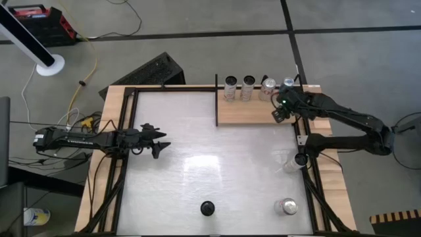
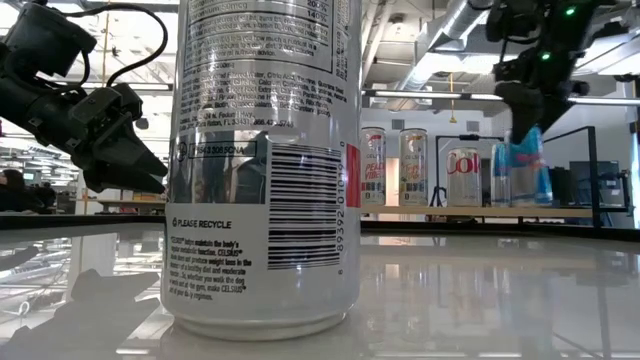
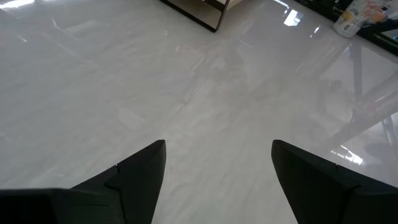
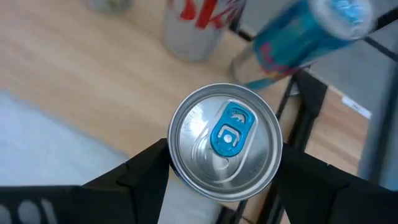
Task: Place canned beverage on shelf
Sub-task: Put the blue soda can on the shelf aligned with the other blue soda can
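Over the flat light-wood plank shelf (image 1: 253,112) edged with thin black rods, at the table's far right side, the right gripper (image 1: 284,107) is reaching down around a silver can with a blue pull tab (image 4: 225,140). Its two dark fingers (image 4: 144,171) are flanking the can's sides just below the rim; whether they are pressing on it cannot be told. The low view is showing this blue-and-silver can (image 2: 528,172) tilted between the right gripper's fingers at the shelf, beside a red-lettered silver can (image 2: 464,177) and two more cans (image 2: 413,166). A second blue can (image 4: 311,34) is showing just beyond. The left gripper (image 1: 160,141) is hovering over the glossy white tabletop (image 1: 177,164) at the left, fingers (image 3: 140,177) spread apart and holding nothing.
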You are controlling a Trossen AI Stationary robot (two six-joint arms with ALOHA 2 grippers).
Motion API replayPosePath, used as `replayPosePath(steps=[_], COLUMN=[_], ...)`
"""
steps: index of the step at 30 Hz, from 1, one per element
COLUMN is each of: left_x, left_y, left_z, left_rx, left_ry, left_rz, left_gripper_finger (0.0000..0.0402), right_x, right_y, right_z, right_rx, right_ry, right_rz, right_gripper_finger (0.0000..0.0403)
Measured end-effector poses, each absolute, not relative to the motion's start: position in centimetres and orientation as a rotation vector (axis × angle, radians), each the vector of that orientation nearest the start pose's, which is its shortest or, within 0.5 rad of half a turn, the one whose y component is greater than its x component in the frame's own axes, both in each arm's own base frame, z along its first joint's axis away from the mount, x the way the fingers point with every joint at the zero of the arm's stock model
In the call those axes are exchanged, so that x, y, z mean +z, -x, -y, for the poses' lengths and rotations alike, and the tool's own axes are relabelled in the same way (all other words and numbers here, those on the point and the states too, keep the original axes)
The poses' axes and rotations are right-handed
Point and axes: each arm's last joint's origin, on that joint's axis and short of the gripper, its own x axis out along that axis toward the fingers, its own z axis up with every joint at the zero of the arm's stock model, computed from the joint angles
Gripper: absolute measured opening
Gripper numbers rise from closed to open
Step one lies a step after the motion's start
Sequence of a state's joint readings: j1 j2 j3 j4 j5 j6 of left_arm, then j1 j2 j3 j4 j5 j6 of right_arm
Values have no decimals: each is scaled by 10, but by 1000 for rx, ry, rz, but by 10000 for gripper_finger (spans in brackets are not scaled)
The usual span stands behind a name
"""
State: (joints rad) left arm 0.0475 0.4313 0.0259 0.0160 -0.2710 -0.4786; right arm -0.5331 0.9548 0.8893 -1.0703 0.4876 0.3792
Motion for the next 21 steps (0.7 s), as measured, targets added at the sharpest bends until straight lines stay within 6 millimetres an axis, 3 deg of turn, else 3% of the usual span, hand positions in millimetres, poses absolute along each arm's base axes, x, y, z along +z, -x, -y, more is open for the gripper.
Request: replayPosePath(steps=[9,16,21], left_x=[136,136,136], left_y=[-117,-117,-117], left_z=[-13,-13,-13], left_rx=[401,401,395], left_ry=[425,425,426], left_rz=[-305,-305,-307], left_gripper_finger=[277,277,277], right_x=[292,275,274], right_y=[-103,-99,-94], right_z=[91,107,112], right_rx=[-1187,-1180,-1212], right_ry=[-339,-355,-354], right_rz=[-888,-895,-901], right_gripper_finger=[277,276,276])
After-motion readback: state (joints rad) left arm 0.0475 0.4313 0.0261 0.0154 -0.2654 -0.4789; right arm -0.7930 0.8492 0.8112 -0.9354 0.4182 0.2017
